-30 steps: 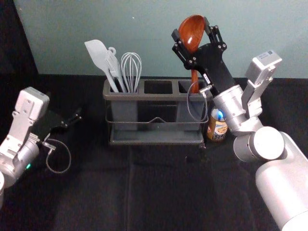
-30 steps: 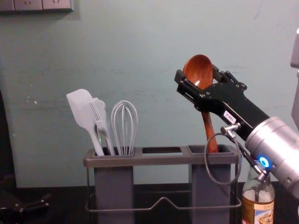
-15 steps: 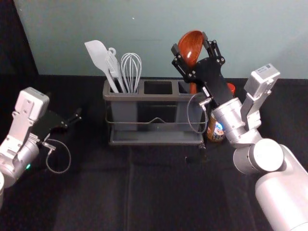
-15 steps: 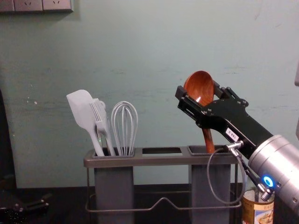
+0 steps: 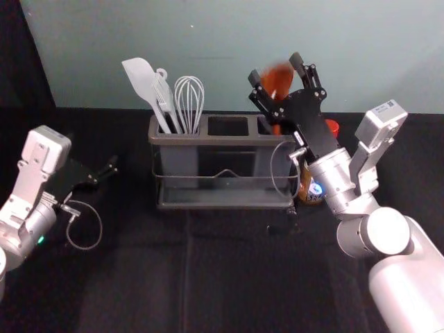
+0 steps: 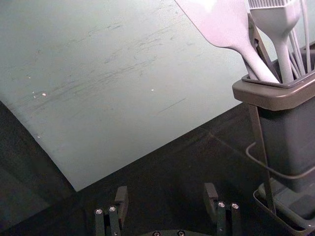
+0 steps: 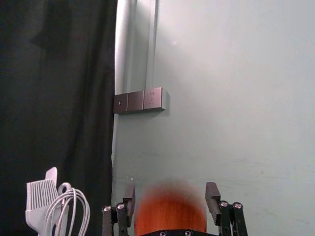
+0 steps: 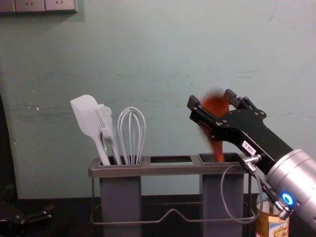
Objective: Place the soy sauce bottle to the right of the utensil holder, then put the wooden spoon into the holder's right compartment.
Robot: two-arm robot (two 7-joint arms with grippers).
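Observation:
Above the holder's right compartment, my right gripper (image 5: 276, 68) is open around the wooden spoon (image 5: 278, 83), which looks motion-blurred. In the right wrist view, gaps show between the spoon bowl (image 7: 170, 214) and both fingers of the right gripper (image 7: 171, 192). The spoon's handle (image 8: 217, 152) reaches down into the right compartment of the utensil holder (image 8: 168, 169). Just right of the holder stands the soy sauce bottle (image 5: 310, 191), red-capped and partly hidden by the right arm. My left gripper (image 5: 109, 168) waits at the left, its fingers apart in its wrist view (image 6: 166, 192).
A white spatula (image 5: 142, 80), a brush (image 5: 164, 94) and a whisk (image 5: 189, 100) stand in the holder's left compartment. The middle compartment (image 5: 227, 125) is empty. Behind the holder rises a pale green wall (image 8: 168, 59).
My right gripper has come down with the spoon, then opened, and the spoon now shows loose between its fingers. The handle sits deeper in the right compartment. The left arm has stayed still.

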